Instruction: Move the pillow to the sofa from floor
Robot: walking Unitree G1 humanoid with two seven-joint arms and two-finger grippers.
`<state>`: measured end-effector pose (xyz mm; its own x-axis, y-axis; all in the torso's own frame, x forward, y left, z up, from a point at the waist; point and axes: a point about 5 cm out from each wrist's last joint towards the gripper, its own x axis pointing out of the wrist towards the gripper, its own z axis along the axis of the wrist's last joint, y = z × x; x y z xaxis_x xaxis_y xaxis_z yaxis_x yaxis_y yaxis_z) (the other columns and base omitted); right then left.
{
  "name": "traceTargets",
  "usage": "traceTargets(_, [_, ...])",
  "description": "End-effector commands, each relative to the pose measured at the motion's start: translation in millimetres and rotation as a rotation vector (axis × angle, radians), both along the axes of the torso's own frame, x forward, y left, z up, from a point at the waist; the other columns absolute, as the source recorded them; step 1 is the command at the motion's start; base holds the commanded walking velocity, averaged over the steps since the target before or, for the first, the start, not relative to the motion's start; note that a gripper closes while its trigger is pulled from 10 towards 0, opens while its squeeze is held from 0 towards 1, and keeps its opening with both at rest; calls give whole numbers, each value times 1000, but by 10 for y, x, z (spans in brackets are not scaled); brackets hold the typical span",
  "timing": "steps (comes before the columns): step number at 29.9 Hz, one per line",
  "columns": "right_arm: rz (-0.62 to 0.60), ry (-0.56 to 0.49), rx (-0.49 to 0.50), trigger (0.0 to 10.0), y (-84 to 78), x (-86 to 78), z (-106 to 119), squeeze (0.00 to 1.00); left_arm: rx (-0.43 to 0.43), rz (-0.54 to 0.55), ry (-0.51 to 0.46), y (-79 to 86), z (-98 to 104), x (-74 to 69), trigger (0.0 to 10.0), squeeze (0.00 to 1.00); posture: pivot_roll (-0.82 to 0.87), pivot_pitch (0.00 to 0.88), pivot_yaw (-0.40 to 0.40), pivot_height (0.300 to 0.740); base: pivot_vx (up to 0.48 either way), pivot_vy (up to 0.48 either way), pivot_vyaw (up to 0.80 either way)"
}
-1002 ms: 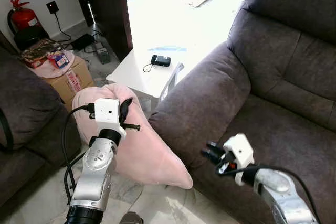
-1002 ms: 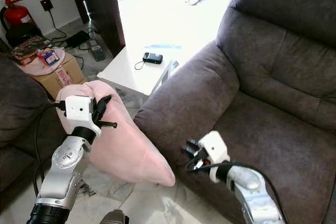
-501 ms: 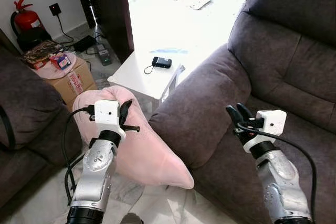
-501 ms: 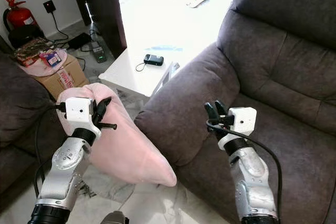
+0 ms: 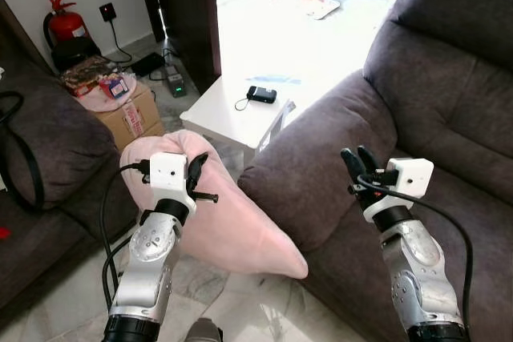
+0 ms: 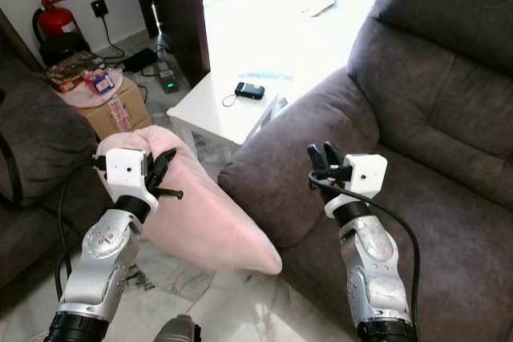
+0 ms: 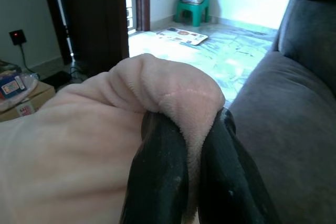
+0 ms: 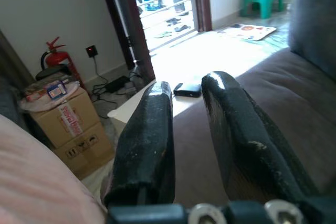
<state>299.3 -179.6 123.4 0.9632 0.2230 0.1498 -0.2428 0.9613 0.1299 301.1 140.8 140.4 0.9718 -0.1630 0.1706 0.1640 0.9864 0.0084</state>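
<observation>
The pillow (image 5: 228, 218) hangs pinched at its top corner in the left claw (image 7: 184, 145), its low end near the floor beside the sofa (image 5: 321, 166) arm. The right claw (image 5: 357, 162), fingers slightly apart and empty, has risen over that arm. No writing is readable.

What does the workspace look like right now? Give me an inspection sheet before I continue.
Surface: dark grey fabric sofa, seat bare.
Job's things: soft pink pillow, between the sofa's arm and another dark couch, low tip near the floor.
Clutter: small black device on white side table; cardboard box with packets.
Grippers: left gripper pinching a pillow fold; right gripper open over the sofa arm.
Cables: black cables along both arms; cords by the wall.
Surroundings: red fire extinguisher, open doorway, green stool.
</observation>
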Motion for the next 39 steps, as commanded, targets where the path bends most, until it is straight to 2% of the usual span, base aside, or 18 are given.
traceTargets(1, [-21, 4, -1, 10000, -41, -5, -17, 0, -23, -28, -116, -51, 256, 8, 10000, 0, -7, 103, 4, 740, -259, 0, 0])
traceTargets(15, [-34, 18, -3, 10000, -46, 7, -51, 0, -37, -50, -119, -88, 245, -3, 10000, 0, -11, 88, -2, 740, -149, 0, 0])
traceTargets(23, [-37, 23, -18, 10000, -54, 19, -60, 0, -35, -48, -111, -91, 228, 2, 10000, 0, -14, 96, -6, 740, 0, 0, 0])
traceTargets(39, [-30, 22, -29, 10000, -35, 56, -33, 0, -48, -42, -107, -98, 216, -2, 10000, 0, -15, 106, -18, 740, -344, 0, 0])
